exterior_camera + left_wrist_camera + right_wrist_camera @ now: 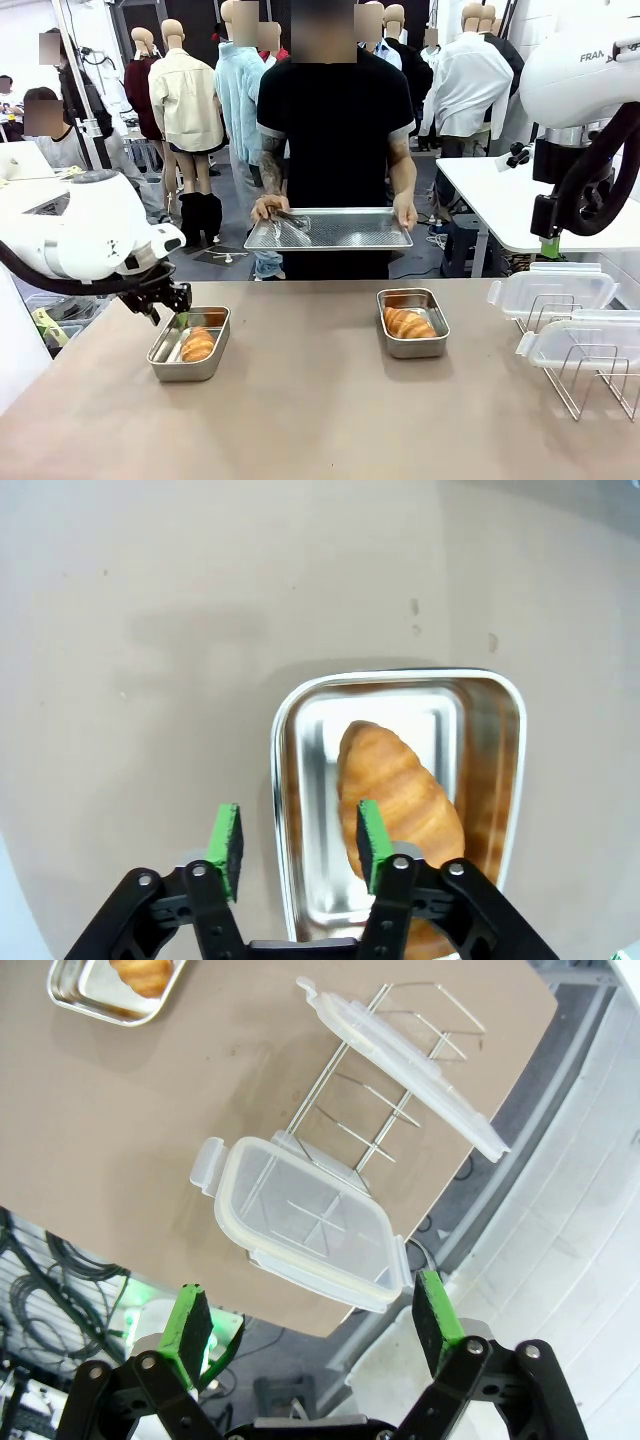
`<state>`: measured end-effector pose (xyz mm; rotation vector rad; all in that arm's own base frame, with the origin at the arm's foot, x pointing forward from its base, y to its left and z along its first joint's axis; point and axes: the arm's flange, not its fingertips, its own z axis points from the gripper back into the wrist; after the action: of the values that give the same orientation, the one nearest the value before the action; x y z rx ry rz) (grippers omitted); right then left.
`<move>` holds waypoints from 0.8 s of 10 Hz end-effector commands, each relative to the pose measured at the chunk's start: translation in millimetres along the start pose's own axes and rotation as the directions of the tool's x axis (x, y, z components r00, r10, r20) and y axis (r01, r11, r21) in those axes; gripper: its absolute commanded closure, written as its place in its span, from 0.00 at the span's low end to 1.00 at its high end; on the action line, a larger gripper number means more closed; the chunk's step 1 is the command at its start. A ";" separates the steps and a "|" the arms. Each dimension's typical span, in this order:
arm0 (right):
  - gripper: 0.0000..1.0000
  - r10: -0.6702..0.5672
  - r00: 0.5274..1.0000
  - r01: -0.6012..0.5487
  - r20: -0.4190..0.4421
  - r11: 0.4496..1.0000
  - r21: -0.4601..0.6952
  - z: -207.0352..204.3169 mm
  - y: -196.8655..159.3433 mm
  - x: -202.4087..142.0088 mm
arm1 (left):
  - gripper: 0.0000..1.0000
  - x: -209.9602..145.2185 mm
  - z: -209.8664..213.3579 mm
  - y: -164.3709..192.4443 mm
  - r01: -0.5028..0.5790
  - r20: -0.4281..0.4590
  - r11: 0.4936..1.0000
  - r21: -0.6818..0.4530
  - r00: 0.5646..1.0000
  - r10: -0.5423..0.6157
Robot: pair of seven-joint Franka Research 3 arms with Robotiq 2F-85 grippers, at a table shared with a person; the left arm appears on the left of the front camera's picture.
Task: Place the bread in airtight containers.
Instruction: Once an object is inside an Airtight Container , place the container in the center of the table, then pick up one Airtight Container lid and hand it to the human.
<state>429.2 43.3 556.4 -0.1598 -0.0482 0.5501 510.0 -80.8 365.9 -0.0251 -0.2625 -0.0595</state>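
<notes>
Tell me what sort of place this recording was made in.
Most likely a robotics lab or data-collection room, not a real kitchen. A white left arm and right arm flank a plain table; cables lie tangled below its edge; another white work table stands behind.

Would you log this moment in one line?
left end effector: open over left tin; right end effector: open over lid; bread: in tins
</notes>
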 end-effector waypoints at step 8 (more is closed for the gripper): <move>0.00 -0.011 1.000 0.011 0.016 1.000 0.007 -2.1 1.6 2.9 | 0.00 3.5 145.8 75.0 0.019 -0.015 0.997 0.072 1.000 -0.018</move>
<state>429.4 43.3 556.4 -0.1598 -0.0491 0.5501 480.0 -13.0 503.6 0.0555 -0.2649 -0.0577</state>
